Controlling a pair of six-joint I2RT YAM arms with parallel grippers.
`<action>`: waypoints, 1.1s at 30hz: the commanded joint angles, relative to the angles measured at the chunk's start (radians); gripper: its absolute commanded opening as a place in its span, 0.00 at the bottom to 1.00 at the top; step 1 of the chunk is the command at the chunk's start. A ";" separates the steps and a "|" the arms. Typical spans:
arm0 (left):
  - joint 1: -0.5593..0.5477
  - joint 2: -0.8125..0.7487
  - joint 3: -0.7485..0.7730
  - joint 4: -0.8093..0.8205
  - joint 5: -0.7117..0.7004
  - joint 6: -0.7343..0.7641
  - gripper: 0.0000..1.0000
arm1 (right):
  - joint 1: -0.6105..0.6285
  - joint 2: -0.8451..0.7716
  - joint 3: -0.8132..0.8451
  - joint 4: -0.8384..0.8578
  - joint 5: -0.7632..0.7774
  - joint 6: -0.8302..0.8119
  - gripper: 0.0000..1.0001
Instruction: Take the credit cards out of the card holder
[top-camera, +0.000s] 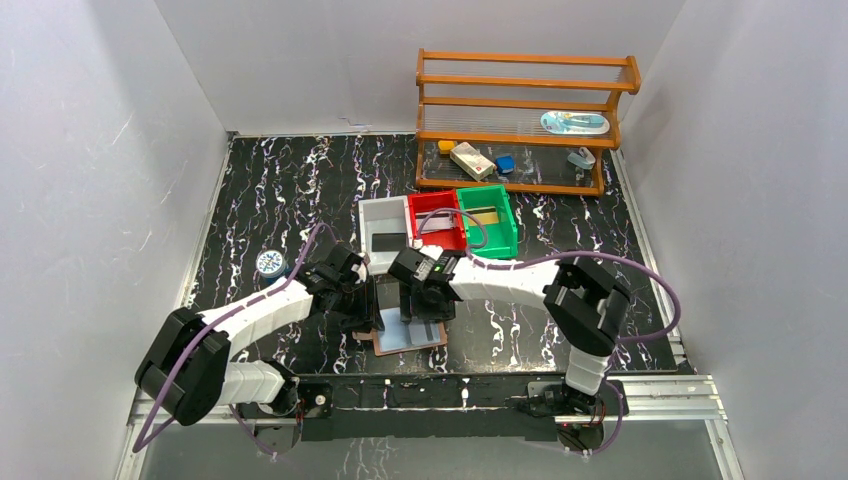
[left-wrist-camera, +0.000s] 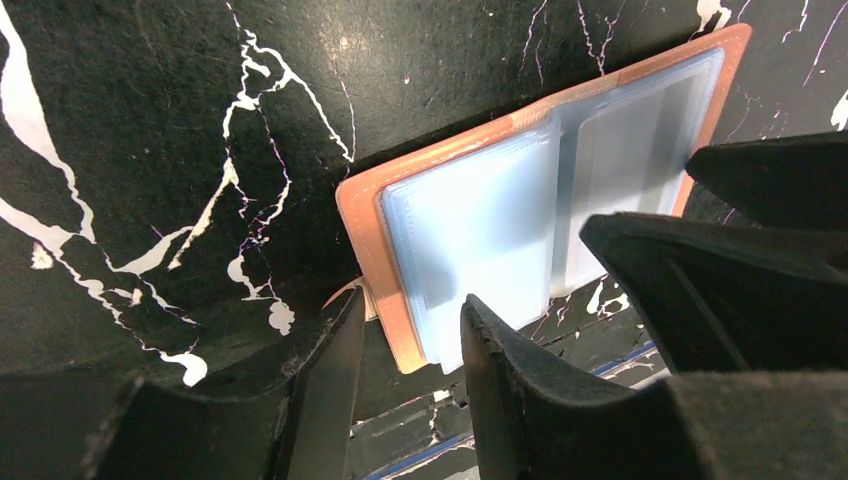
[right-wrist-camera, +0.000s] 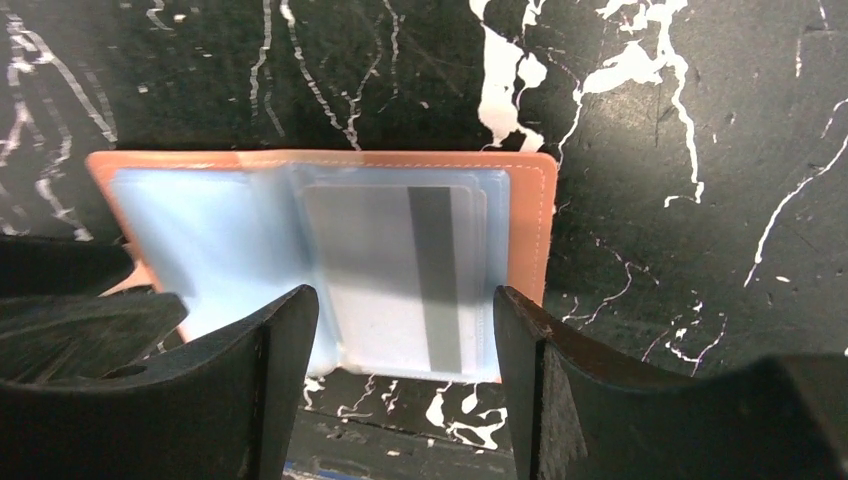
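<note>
pinning the card holder (right-wrist-camera: 200, 240) with the left gripper (left-wrist-camera: 412, 310), jaws apart, lets the right gripper (right-wrist-camera: 402, 300), wide open, pinch the credit card (right-wrist-camera: 370, 270) by its edge.

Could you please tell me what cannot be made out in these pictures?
- Card count: the right wrist view shows one striped credit card in the card holder; stacked frosted sleeves hide any others.
- Part of the holder's edge, left wrist view: behind the fingers of the left gripper.
- Part of the holder, top view: under the right gripper and the left one.
- Card print: blurred through the sleeve.
- Items on the shelf, top view: too small.
</note>
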 joint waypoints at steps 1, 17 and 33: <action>-0.005 -0.003 -0.008 -0.012 0.018 0.013 0.38 | 0.009 0.034 0.038 -0.009 0.009 -0.015 0.73; -0.005 0.028 -0.051 0.052 0.058 0.001 0.29 | 0.018 0.024 0.058 -0.052 0.048 -0.009 0.49; -0.005 0.018 -0.057 0.056 0.064 0.001 0.28 | 0.019 -0.076 0.035 -0.007 0.003 -0.012 0.49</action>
